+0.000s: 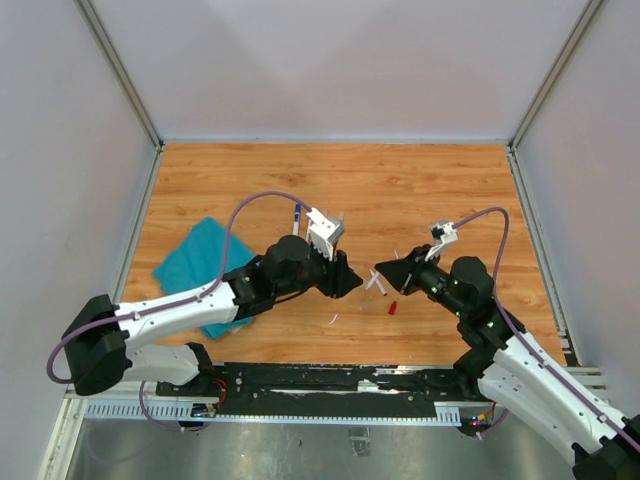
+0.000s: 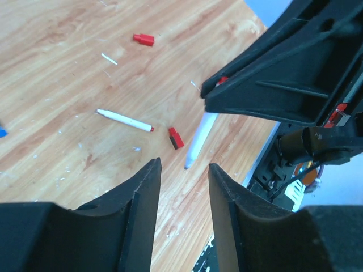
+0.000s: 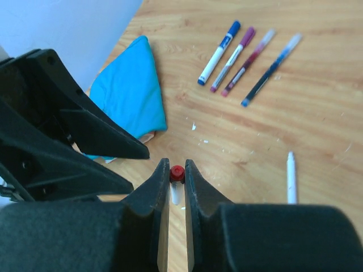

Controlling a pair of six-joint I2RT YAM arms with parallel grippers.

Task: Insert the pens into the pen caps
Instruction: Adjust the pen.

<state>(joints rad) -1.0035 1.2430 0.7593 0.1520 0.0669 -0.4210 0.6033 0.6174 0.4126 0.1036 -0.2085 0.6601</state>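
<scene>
The right gripper (image 3: 177, 165) is pinching a white pen (image 2: 199, 139) by its red upper end, jaws drawn nearly together on the barrel, and is dangling it well above the table (image 1: 440, 190) between the two arms. The pen's long axis is running steeply downward, its free tip pointing toward the left gripper (image 2: 184, 170), which is facing it from close by, partly open and holding nothing. A red cap (image 2: 176, 137) is lying on the table below that hanging tip and the left fingers, so the left arm is looking the nearer one to fetch it. Counting: one pen is being held, one loose pen (image 2: 125, 120) with a red tip is lying near, and four capped pens (image 3: 232, 59) are lying in a row farther off. A second red cap (image 2: 143, 38) is lying well apart, making two loose caps. The bare pen showing in the right wrist view is probably that same loose one.
</scene>
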